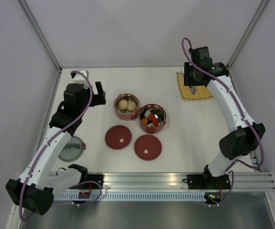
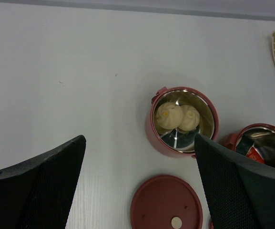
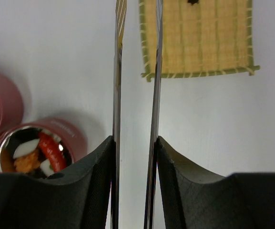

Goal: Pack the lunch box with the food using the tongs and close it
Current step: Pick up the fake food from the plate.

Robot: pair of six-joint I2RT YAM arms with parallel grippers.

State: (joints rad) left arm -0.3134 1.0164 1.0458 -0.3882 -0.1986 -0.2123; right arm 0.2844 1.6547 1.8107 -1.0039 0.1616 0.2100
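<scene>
Food (image 1: pixel 127 104) is sitting in both round dark-red steel-lined bowls (image 1: pixel 119 114) mid-worktop. The flat red lids (image 1: pixel 118 137) are lying off, nearer the near edge, so closing is waiting. The right gripper (image 3: pixel 135 143) is clamping slim silver metal tongs (image 3: pixel 118 71) over the far-right yellow woven mat (image 3: pixel 199 38). The left gripper (image 2: pixel 138 138) is gaping empty.

Two open dark-red bowls (image 1: pixel 117 107) hold pale balls (image 1: pixel 127 104) and mixed bits (image 1: pixel 151 118), lids (image 1: pixel 118 137) flat nearby, silver tongs (image 3: pixel 117 71) held narrowly parted.

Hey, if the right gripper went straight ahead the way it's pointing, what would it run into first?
The tongs in the right gripper lead, their tips pointing at a side edge of the yellow woven mat. They would probably touch the mat first, though their height above it is unclear.
</scene>
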